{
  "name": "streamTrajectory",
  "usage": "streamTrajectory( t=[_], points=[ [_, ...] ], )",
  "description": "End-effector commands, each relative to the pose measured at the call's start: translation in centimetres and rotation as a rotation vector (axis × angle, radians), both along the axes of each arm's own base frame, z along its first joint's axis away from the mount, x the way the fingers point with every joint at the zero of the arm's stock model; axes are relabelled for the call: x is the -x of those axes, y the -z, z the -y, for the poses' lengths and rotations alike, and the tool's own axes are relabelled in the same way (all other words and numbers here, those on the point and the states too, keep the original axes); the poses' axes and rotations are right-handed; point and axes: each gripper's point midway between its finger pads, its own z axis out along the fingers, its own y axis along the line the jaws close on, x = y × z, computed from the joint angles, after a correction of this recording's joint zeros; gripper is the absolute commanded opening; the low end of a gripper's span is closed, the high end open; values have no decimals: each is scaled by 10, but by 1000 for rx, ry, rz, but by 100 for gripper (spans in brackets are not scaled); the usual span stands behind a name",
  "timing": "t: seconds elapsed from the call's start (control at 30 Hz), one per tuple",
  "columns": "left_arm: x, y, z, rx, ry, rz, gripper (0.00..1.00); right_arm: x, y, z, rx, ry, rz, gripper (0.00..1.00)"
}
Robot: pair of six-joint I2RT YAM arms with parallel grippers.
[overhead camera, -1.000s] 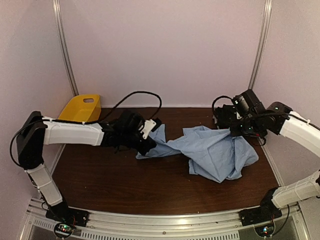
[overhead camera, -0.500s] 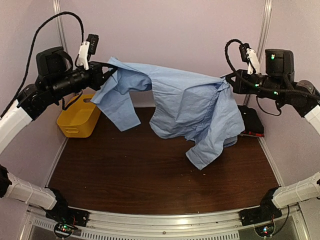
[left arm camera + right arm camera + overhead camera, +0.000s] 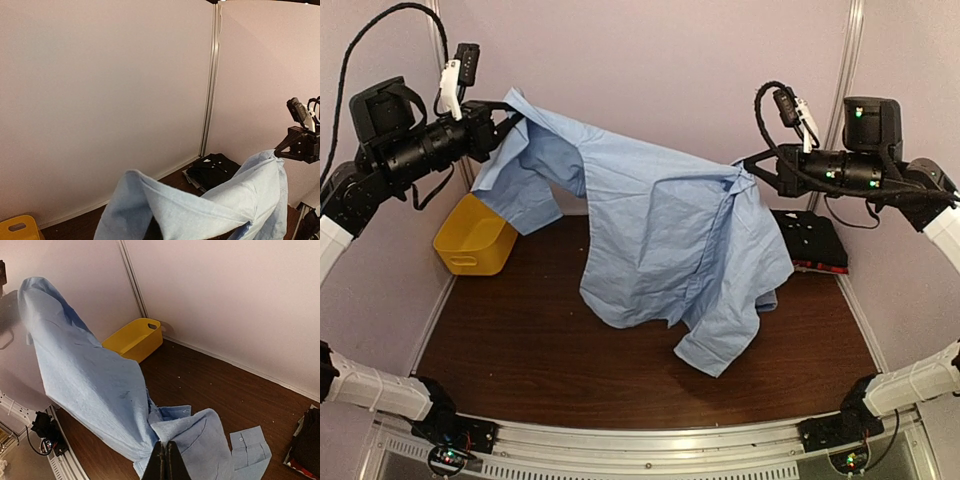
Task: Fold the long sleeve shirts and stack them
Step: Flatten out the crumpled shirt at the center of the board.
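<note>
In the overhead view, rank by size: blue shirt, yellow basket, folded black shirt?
1. blue shirt, by far the largest.
2 and 3. yellow basket and folded black shirt look about alike, and the basket is partly hidden. Too close to rank.

Blue shirt (image 3: pixel 660 230) hides the left hand's (image 3: pixel 508 120) fingertips and part of the basket (image 3: pixel 470 245).
</note>
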Motion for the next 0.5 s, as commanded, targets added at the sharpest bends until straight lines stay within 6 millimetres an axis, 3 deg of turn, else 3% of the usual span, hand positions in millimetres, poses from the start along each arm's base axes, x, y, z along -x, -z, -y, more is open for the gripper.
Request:
streamTrajectory(
  t=[0.0, 0.17, 0.23, 0.3, 0.37, 0.47],
  points=[
    [9, -15, 8, 13, 76, 41, 0, -23, 25, 29, 88, 191, -39, 0],
    [3, 15, 49, -31, 227, -55, 0, -77, 61, 85, 208, 466, -120, 0],
    [1, 29, 68, -61, 268, -88, 0, -108, 76, 113, 258, 576, -154, 0],
    [-1, 42, 85, -89, 301, -118, 0, -133, 93, 121, 300, 614, -187, 3],
    [-5, 54, 99, -106, 324, -152, 0, -154, 114, 115, 334, 608, -233, 18],
    [-17, 71, 112, -117, 329, -207, 0, -165, 145, 86, 329, 519, -298, 55]
  ],
)
